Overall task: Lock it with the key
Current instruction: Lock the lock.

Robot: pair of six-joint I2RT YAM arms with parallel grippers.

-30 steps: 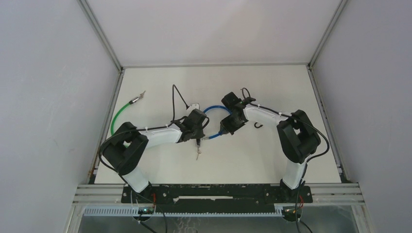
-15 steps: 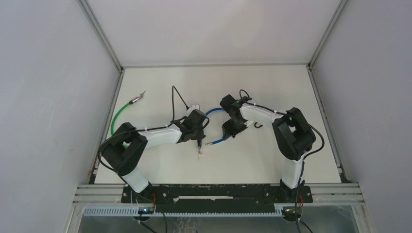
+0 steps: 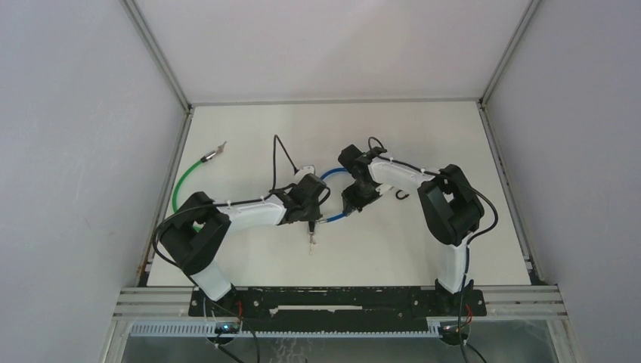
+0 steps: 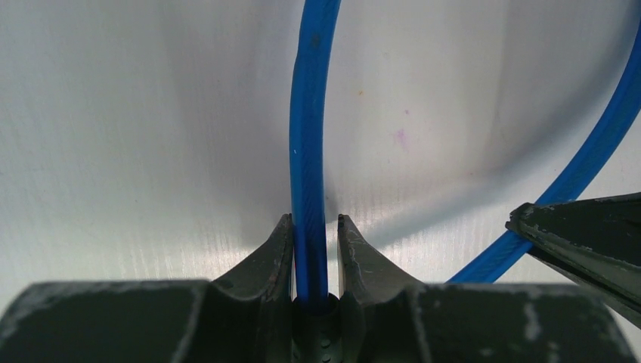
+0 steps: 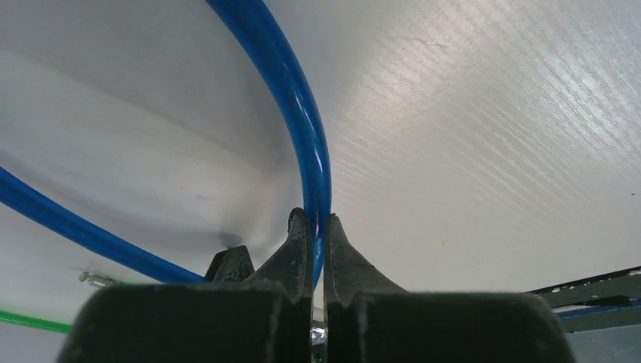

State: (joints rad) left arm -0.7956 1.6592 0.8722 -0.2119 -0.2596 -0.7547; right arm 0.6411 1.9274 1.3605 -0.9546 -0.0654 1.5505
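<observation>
Blue cable lock curves across the middle of the tabletop, and both arms hold it. We see the left gripper with its jaws slightly apart, clamped around the cable. The right gripper has its jaws pinched almost closed on another stretch. What looks like the key lies just beside the cable's near end. A green cable lies well apart from it.

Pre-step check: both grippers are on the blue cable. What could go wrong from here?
The blue cable is thin and bowed between the left gripper and the right gripper; it could slip or spring out. The key sits by the left gripper, and neither is free: releasing to fetch it may let the cable swing.
</observation>
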